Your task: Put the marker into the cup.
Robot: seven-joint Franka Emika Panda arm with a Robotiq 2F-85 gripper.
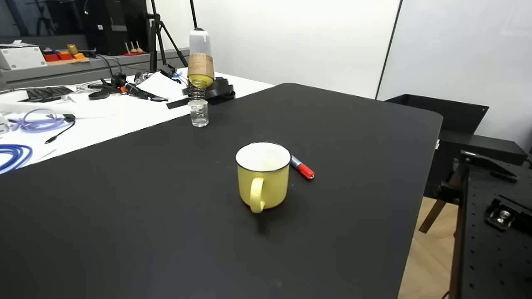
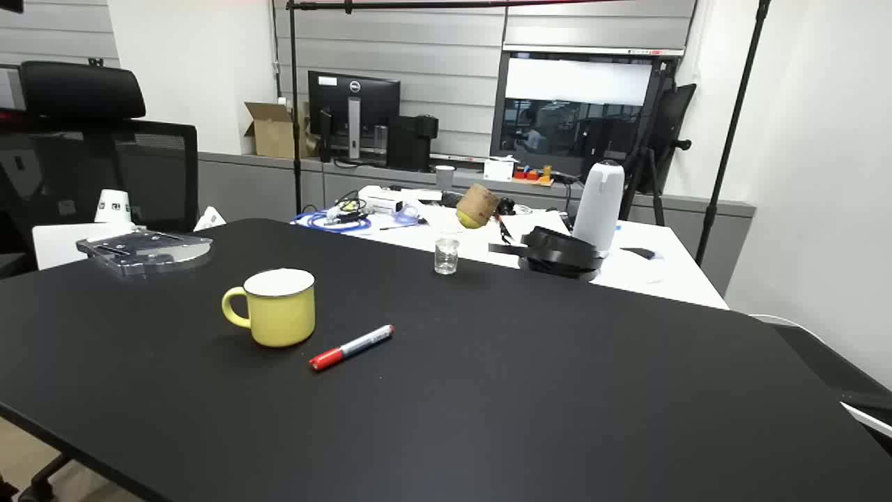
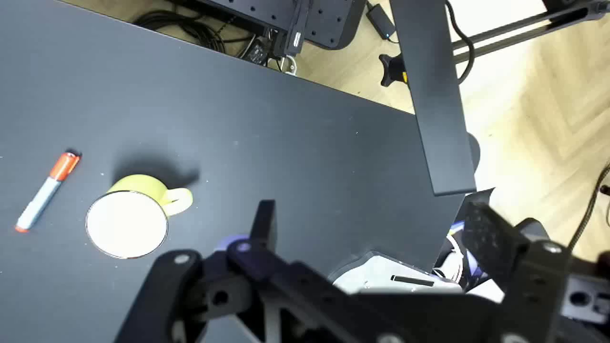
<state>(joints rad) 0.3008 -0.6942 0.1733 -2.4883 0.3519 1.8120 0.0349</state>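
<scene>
The yellow cup [image 1: 266, 187] stands upright on the dark table. Its white inside looks empty where it shows. The cup [image 2: 282, 317] and its handle also show in an exterior view, and the cup [image 3: 128, 224] is at the left in the wrist view. The marker [image 2: 354, 345], red-capped with a grey-white body, lies on the table beside the cup, apart from it. The cup partly hides the marker [image 1: 303, 167] in an exterior view. The marker [image 3: 46, 193] shows whole in the wrist view. My gripper [image 3: 375, 227] is open, fingers wide apart, with nothing between them, away from both things. The exterior views do not show it.
A small clear glass [image 1: 199, 114] stands near the table edge beside a white desk with cables, and a bottle [image 1: 200, 58] is behind it. A clear plastic plate [image 2: 150, 247] lies at the table's edge; it also shows below the gripper [image 3: 386, 274]. A dark panel [image 3: 438, 109] overhangs one table edge.
</scene>
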